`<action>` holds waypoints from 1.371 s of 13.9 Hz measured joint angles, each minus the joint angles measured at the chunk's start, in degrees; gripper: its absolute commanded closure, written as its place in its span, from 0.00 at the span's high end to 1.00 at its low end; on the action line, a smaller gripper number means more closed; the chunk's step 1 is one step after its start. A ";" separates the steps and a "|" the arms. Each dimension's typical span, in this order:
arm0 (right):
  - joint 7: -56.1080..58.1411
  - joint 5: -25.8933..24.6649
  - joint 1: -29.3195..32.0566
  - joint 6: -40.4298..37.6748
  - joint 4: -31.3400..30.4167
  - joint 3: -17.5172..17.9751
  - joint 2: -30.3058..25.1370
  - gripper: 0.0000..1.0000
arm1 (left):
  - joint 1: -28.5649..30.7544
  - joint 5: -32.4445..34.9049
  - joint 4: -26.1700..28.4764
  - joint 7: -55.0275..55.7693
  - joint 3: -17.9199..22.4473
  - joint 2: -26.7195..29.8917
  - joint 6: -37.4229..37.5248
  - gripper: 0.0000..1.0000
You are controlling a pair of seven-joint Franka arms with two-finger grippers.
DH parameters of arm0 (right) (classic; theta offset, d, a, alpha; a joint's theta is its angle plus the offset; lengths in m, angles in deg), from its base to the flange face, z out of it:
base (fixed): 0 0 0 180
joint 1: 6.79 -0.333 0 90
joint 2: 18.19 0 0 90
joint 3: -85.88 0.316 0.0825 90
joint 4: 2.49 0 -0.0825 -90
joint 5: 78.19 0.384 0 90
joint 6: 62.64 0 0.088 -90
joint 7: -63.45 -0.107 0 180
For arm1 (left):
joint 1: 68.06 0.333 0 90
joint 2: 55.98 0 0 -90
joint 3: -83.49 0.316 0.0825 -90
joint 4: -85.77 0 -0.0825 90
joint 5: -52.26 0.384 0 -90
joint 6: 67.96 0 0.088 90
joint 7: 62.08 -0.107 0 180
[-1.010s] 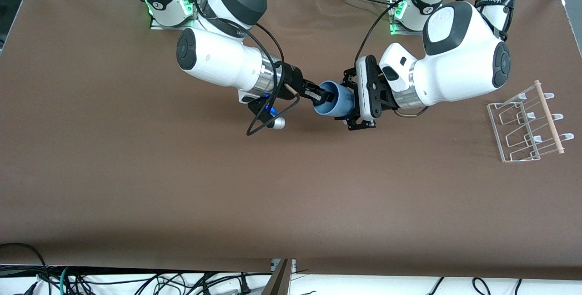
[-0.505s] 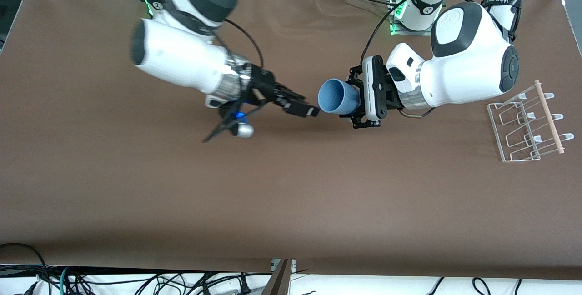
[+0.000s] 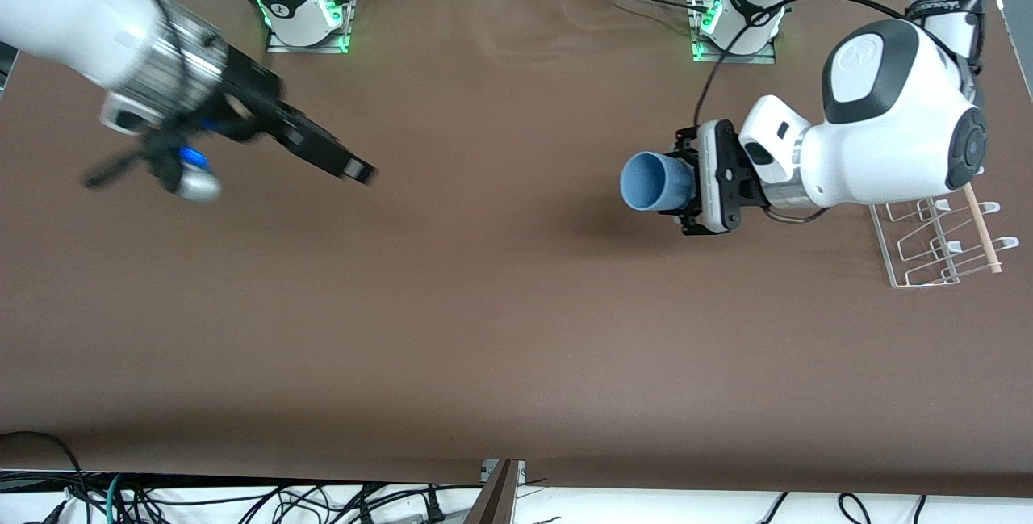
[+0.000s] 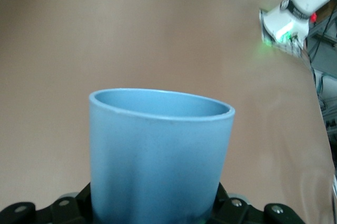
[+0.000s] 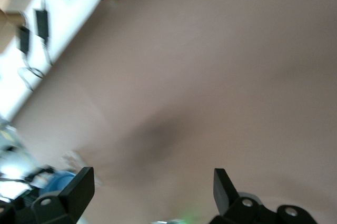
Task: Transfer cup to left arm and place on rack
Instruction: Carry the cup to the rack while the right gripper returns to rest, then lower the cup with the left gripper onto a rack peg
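Your light-blue cup [image 3: 655, 181] hangs in the air on its side, held at its base by the left gripper [image 3: 686, 183], with its open mouth turned toward the right arm's end of the table; you can see straight into it from the front view, and it is empty. In the left wrist view the cup [image 4: 158, 153] fills the lower middle of the picture, its rim smooth and its wall plain, with the black gripper body clamped around its foot. It carries no print or label. The only writing in sight is on a black band on the left arm [image 3: 896, 124] near its upper link, and you cannot make it out. The left gripper and cup are over bare brown table [image 3: 484, 306], near the rack [image 3: 936, 237], which sits at the left arm's end of the table; the arm's wrist covers the part of the rack farther from the front camera. The rack's wire loops stand empty and its pale wooden rod [image 3: 981, 227] runs along its outer edge. Your right gripper [image 3: 343, 162] is up over the table toward the right arm's end, well apart from the cup, its fingers [image 5: 79, 187] spread wide and holding nothing. Two green-lit arm bases [image 3: 307, 11] stand along the table's back edge.
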State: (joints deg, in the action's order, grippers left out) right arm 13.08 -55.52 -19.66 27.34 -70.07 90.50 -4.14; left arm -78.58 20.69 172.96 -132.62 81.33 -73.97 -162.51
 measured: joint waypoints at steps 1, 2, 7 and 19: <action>5.89 -2.14 0.05 -5.06 -0.01 -2.45 -1.73 1.00 | 1.02 3.19 0.00 0.00 0.07 0.00 1.25 0.02; 12.17 -5.85 0.09 -9.15 -0.04 -4.08 -3.13 1.00 | 2.09 6.69 0.00 0.00 0.12 0.00 2.05 0.02; 36.98 -18.09 0.03 -12.72 -6.36 -9.09 -7.68 0.99 | 3.94 34.46 -0.05 0.23 0.18 0.27 5.85 0.04; 40.73 -20.69 -0.75 -1.87 -26.86 -9.87 -14.45 1.00 | 10.96 81.14 8.22 0.66 0.15 -1.98 -4.11 0.00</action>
State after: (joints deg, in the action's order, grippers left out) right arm 53.82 -76.21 -20.41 25.47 -96.93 80.63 -18.59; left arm -67.62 101.83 181.19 -131.96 81.49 -75.96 -166.62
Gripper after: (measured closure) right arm 0.000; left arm 0.229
